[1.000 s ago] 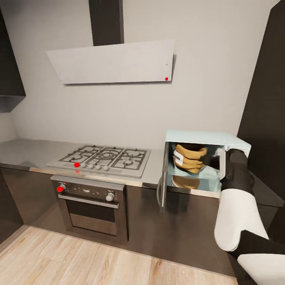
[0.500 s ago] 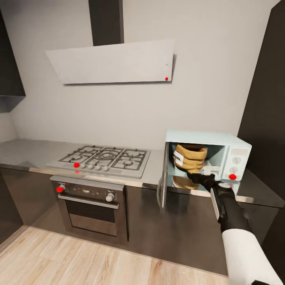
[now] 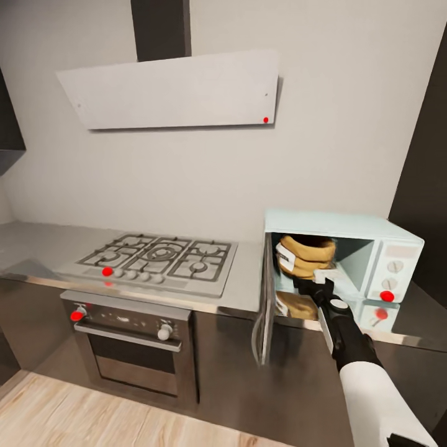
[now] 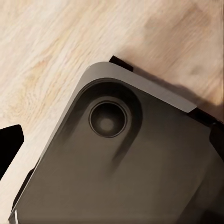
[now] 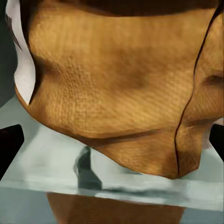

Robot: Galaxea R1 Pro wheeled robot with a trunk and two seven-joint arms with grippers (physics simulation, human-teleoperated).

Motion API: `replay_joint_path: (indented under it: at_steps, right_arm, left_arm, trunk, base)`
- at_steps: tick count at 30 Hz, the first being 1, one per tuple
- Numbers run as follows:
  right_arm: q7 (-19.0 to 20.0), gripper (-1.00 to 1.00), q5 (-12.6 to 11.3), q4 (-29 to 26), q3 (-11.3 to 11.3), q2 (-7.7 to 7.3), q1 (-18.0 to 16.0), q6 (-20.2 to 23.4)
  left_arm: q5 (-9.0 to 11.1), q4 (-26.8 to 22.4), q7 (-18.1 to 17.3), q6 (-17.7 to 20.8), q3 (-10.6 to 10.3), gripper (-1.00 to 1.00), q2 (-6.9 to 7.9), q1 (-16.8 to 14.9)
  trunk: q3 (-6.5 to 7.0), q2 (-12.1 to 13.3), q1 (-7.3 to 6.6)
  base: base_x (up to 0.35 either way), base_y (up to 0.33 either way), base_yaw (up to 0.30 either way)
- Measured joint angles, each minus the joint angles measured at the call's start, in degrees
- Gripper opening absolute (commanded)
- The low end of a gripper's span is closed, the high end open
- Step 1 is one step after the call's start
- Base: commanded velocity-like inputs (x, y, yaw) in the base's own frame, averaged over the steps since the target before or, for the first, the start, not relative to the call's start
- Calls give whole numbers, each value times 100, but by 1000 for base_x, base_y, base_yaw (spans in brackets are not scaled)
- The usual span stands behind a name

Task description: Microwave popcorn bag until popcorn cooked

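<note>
Popcorn bag [image 3: 306,254] sits inside microwave [image 3: 372,239], door [image 3: 266,298] swung open. Right gripper [image 3: 313,284] at microwave mouth, just below bag, fingers apart, gripping nothing. Left gripper: state impossible to tell. Hob [image 3: 158,257] left of microwave.

No text (label on bag blurred) legible.

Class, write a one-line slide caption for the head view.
Right gripper reaches the popcorn bag inside the open microwave beside the hob.
</note>
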Motion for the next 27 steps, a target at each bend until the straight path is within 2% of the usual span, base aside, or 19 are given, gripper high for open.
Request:
replay_joint_path:
  at_steps: [6,15,20,27]
  right_arm:
    - [32,100,6,-69,-8,-37,-3,6]
    - [94,100,22,-91,-9,-44,-1,16]
    - [362,100,22,-99,-9,-50,-1,46]
    - [422,100,39,-138,7,-42,0,85]
  left_arm:
    - [-3,-3,-2,-29,0,100,-3,0]
    - [-6,-9,0,-44,24,100,-9,0]
    - [-7,-9,0,-44,25,100,-9,0]
    - [-7,-7,1,-44,24,100,-9,0]
  trunk:
    - [0,0,4]
    - [0,1,7]
    - [0,1,7]
    - [0,1,6]
  base:
    - [35,0,0]
    - [-333,0,0]
    - [-345,0,0]
    - [-318,0,0]
